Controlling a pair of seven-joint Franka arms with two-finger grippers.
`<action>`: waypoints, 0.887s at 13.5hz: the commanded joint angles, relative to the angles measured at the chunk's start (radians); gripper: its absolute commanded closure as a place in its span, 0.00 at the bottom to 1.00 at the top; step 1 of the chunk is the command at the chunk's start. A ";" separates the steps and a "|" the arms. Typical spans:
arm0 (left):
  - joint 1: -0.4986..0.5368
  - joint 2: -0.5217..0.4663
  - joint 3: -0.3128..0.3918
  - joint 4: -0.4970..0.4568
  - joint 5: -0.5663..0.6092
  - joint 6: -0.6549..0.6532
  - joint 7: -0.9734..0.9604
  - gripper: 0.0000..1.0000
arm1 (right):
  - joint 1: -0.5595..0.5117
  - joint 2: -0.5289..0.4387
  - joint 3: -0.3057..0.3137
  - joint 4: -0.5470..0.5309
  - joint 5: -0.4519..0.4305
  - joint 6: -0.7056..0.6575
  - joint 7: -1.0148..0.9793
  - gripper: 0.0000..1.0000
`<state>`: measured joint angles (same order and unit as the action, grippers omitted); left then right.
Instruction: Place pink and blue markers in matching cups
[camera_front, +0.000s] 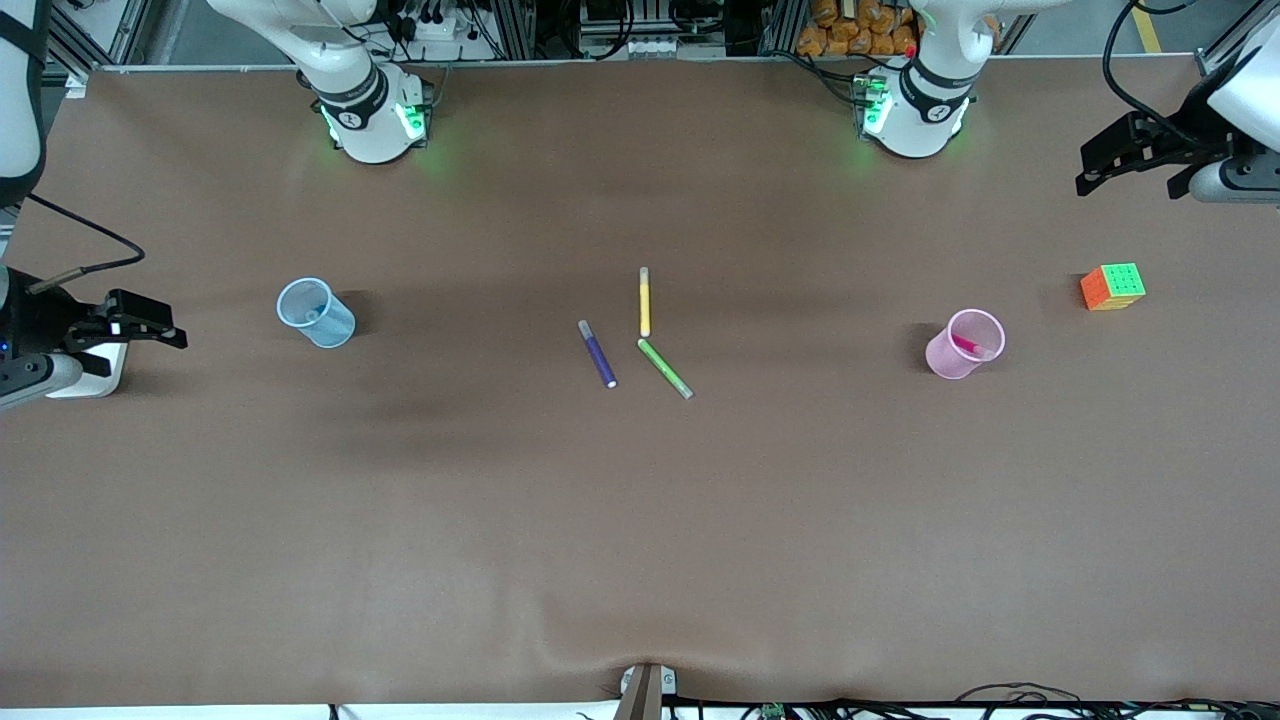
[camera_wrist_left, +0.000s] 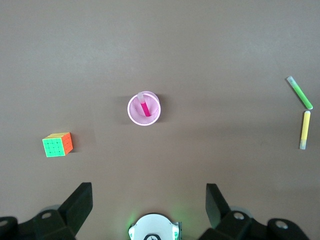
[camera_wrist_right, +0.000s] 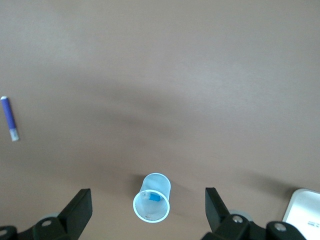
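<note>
The left gripper (camera_front: 1128, 165) hangs in the air over the left arm's end of the tabletop, its 2 fingers (camera_wrist_left: 80, 202) spread wide with nothing between them. The arm waits there, clear of everything on the table. Below it on the table, near that end, sits a multicoloured puzzle cube (camera_front: 1112, 287). A little farther in toward the table's middle and slightly nearer the front camera stands the pale pink cup (camera_front: 964, 344), upright, with the pink marker (camera_wrist_left: 145, 108) inside it, leaning against the wall.

The right gripper (camera_front: 135, 322) hovers over the right arm's end of the tabletop, also fully open and holding nothing — this arm is moving. A white block (camera_front: 90, 372) lies at that edge just under it. In from that end stands the light blue cup (camera_front: 315, 313), upright, with the blue marker (camera_wrist_right: 151, 197) down inside it.

Around the middle of the tabletop lie 3 other markers, well apart from both cups: a yellow marker (camera_front: 645, 301) pointing toward the robots' edge, a green marker (camera_front: 665, 368) lying at a slant, one end close to the yellow one's nearer end — whether they touch I cannot tell — and a purple marker (camera_front: 597, 354) beside them, toward the right arm's end.
</note>
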<state>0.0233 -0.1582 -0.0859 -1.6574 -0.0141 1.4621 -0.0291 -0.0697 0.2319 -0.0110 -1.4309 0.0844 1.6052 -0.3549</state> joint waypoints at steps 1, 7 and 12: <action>0.003 -0.058 -0.005 -0.056 0.014 0.027 -0.020 0.00 | 0.014 -0.002 -0.010 0.056 -0.043 -0.024 0.085 0.00; 0.013 -0.130 -0.006 -0.171 0.014 0.089 -0.031 0.00 | 0.109 0.000 -0.046 0.197 -0.185 -0.166 0.100 0.00; 0.059 -0.093 0.003 -0.091 0.020 0.064 -0.012 0.00 | 0.093 -0.113 -0.052 0.151 -0.117 -0.275 0.188 0.00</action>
<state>0.0563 -0.2628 -0.0813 -1.7791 -0.0094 1.5375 -0.0485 0.0197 0.1884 -0.0481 -1.2004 -0.0631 1.3425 -0.1927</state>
